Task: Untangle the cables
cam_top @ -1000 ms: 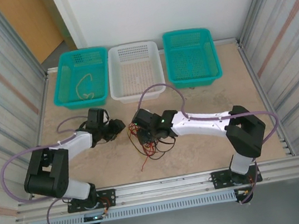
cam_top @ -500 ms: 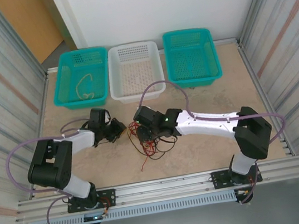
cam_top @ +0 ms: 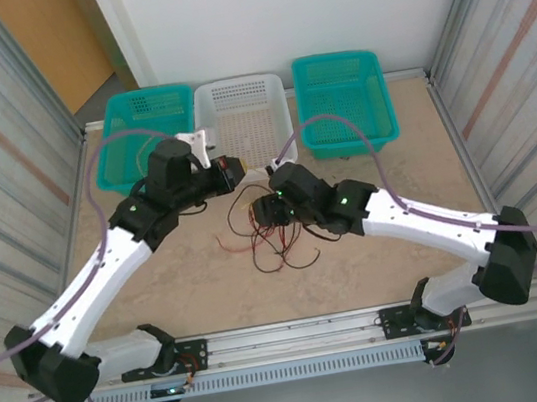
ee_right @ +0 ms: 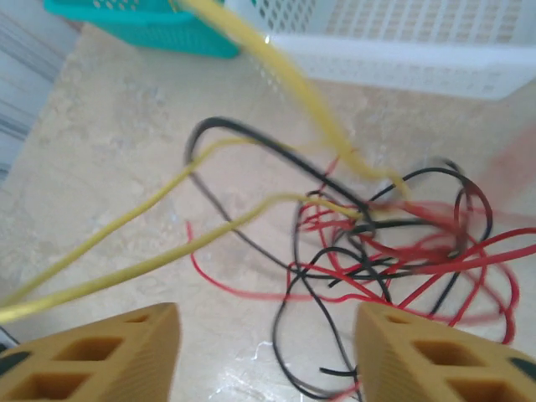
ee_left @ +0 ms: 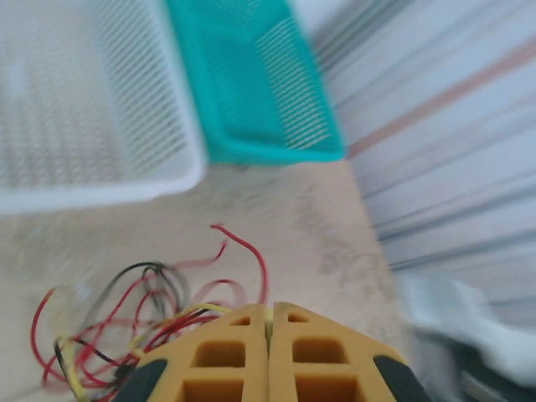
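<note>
— Three baskets, plastic mesh, along the top of the overhead view?
— Entered. A teal basket point(cam_top: 118, 107) upper left, its near side hidden behind the left arm point(cam_top: 115, 254); a white basket point(cam_top: 236, 86) in the middle; a second teal basket point(cam_top: 333, 58) to the right of it.
— Item, the cables point(cam_top: 276, 238)?
— One tangle of thin curly strands in red, black and yellow. It lies loose on the beige stone-look table point(cam_top: 397, 182) at centre frame, below the white basket. Seen from overhead, single strands are too fine to trace.
— The left gripper point(cam_top: 231, 172)?
— Upper centre, higher in frame than the tangle. In the wrist view the ribbed orange-yellow left fingers point(ee_left: 226, 360) are pressed together and cut off by the bottom edge. A yellow strand runs up to them; whether it is pinched cannot be told, as the picture is blurred.
— The right gripper point(cam_top: 268, 211)?
— At the tangle's upper edge. In the wrist view the right fingers point(ee_right: 109, 352) are spread wide in the bottom corners, showing tips only. Blurred yellow strands pass above the left one.
</note>
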`<state>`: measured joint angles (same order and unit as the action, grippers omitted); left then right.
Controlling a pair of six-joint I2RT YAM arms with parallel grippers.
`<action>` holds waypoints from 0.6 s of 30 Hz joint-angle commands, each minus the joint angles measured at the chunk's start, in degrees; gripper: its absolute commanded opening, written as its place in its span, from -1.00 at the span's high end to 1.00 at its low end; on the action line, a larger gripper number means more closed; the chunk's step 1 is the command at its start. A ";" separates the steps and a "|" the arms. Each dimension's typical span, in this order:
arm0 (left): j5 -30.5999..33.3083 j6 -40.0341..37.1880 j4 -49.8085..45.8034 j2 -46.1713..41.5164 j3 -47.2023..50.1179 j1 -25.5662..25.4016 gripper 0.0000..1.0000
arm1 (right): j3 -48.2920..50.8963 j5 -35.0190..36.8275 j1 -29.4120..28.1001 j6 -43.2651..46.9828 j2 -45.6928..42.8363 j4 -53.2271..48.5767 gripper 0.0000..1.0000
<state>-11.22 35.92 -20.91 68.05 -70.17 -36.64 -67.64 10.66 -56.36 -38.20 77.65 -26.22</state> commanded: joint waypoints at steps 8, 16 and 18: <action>11.15 -14.27 -10.59 -0.29 -8.86 -10.55 1.00 | -2.09 2.79 4.36 2.98 -11.73 -3.49 -0.34; 6.56 -16.06 -10.58 -2.57 -12.90 -10.38 1.00 | -3.59 -6.93 4.94 13.29 -15.51 -1.45 -0.55; 4.51 -16.79 -11.27 -2.36 -14.77 -10.38 1.00 | -5.22 -9.58 4.94 15.51 -14.29 -1.64 -0.56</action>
<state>-3.40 21.54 -31.97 67.48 -81.12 -47.00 -70.22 6.66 -51.72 -28.93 62.06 -27.88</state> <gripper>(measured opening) 0.067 0.778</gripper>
